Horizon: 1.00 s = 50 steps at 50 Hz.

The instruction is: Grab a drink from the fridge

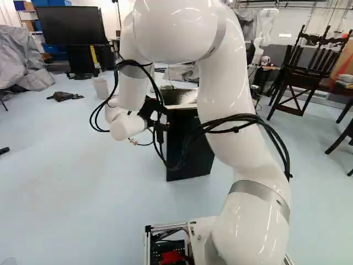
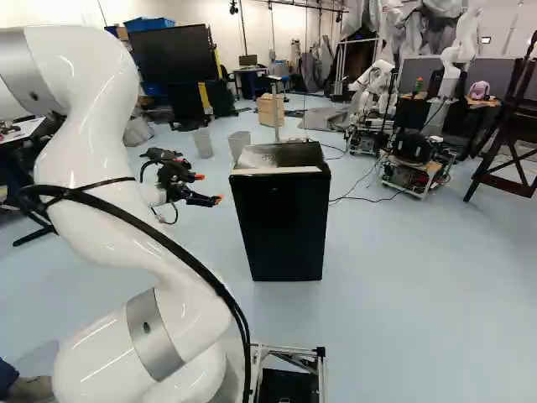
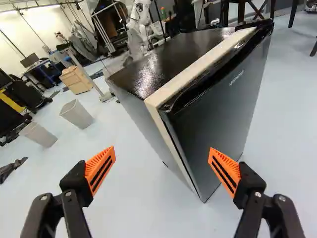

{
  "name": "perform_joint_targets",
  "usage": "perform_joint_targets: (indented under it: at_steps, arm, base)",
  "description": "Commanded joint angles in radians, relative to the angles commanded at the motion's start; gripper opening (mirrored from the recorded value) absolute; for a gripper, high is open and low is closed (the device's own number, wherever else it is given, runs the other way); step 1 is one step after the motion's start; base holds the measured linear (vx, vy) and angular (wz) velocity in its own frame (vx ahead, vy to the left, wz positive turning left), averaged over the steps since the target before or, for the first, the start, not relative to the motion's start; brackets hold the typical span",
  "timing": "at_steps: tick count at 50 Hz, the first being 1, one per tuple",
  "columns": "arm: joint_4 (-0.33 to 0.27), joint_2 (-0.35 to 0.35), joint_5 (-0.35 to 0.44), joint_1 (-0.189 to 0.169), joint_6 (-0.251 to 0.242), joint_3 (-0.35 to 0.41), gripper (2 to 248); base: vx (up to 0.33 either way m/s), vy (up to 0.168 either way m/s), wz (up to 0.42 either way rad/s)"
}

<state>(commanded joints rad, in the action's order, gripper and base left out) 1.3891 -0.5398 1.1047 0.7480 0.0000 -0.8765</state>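
Evidently, fridge: we had the black fridge (image 2: pixel 281 220) before us on the floor (image 2: pixel 403 311), upright, at about twelve o'clock from the base.
Door: we saw its front door (image 3: pixel 218 116) closed, with a dark recess (image 3: pixel 218 69) along the top front edge that we took for a likely pulling place.
Drink: we could not see it; going by the task, we judged that it lay inside, behind that door.
End effector: we held the end effector (image 3: pixel 162 148) at eleven o'clock from the base, its orange pads (image 3: pixel 100 170) spread wide with nothing pinched. Looking along it, we found the fridge close ahead, around one o'clock.
Grey bin: we noted one (image 3: pixel 76 114) at eleven o'clock from the end effector, beyond our work.
Done: we had the arm (image 2: pixel 92 151) raised near the fridge, which we counted as approach only.
Left: we judged that nearly everything remained: reaching the door, opening it, finding the drink, closing on it and bringing it out.
Next move: we needed to swing towards one o'clock and meet the door's edge without knocking the fridge's near corner.
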Motion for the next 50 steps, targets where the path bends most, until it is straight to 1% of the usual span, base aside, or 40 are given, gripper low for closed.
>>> perform_joint_targets:
  at_steps: [50]
  arm:
    - [0.0,0.003,0.0,-0.071,0.0,0.005,247]
  base:
    - [0.0,0.0,0.0]
